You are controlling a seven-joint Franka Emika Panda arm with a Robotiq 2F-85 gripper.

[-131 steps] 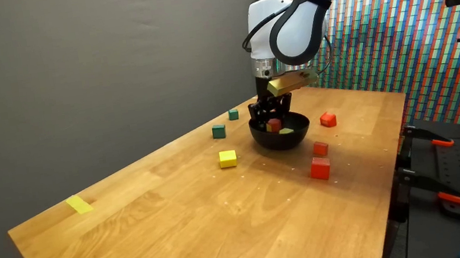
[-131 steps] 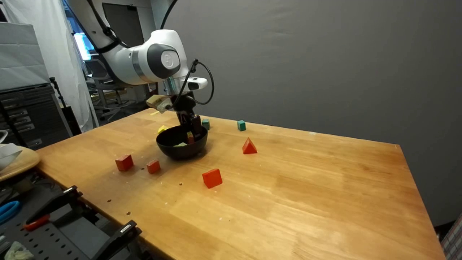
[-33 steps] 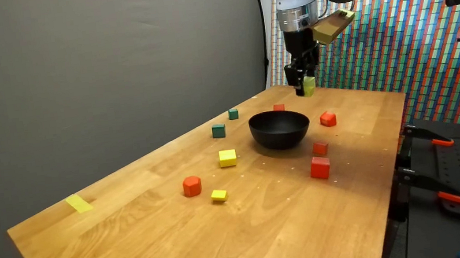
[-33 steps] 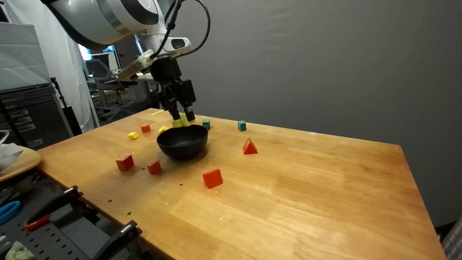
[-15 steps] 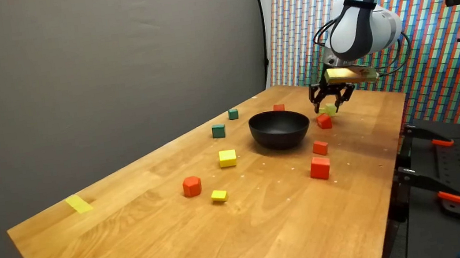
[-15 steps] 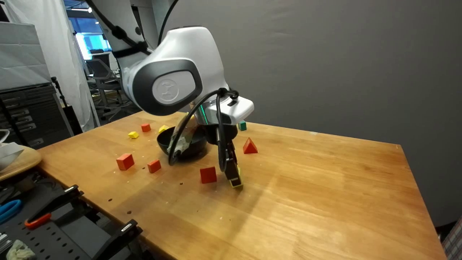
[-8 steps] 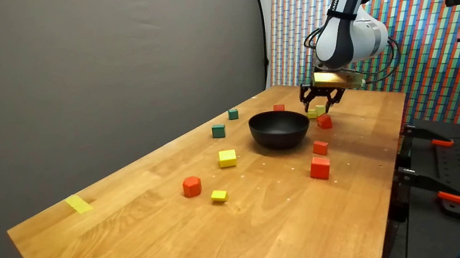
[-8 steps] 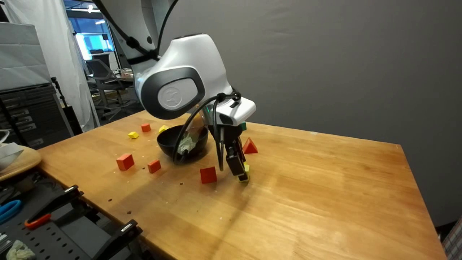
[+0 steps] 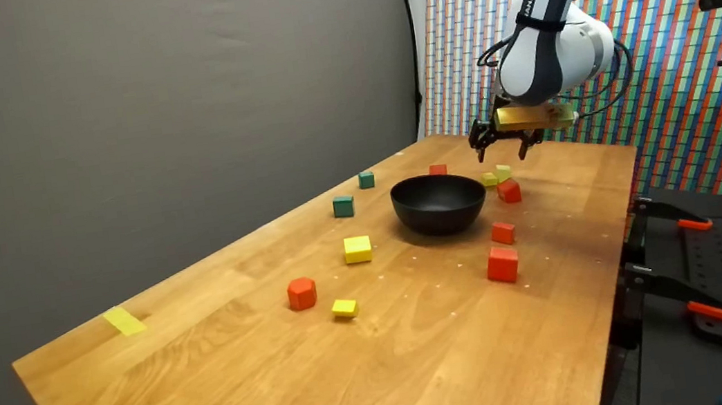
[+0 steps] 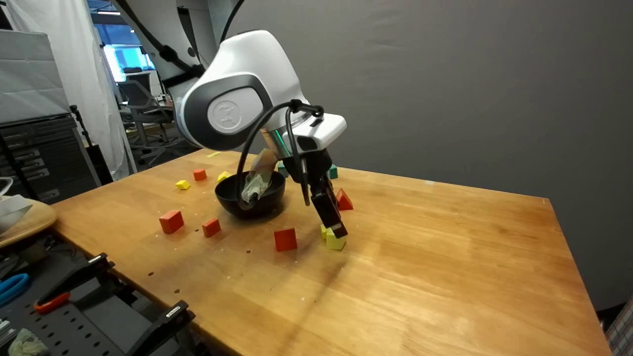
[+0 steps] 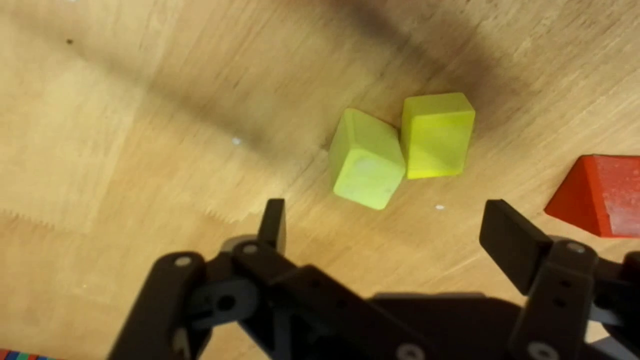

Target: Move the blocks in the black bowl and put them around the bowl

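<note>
We observe gripper positioned above table, jaws spread wide. In wrist view we locate pale yellow-green block and yellow block side by side on table; red block lies apart from both. In both exterior views we find black bowl upright on table. Further red blocks, yellow blocks and green blocks stand around it.

The wooden tabletop has a faint sheen, the bowl looks smooth

Black bowl – blocks all around
</note>
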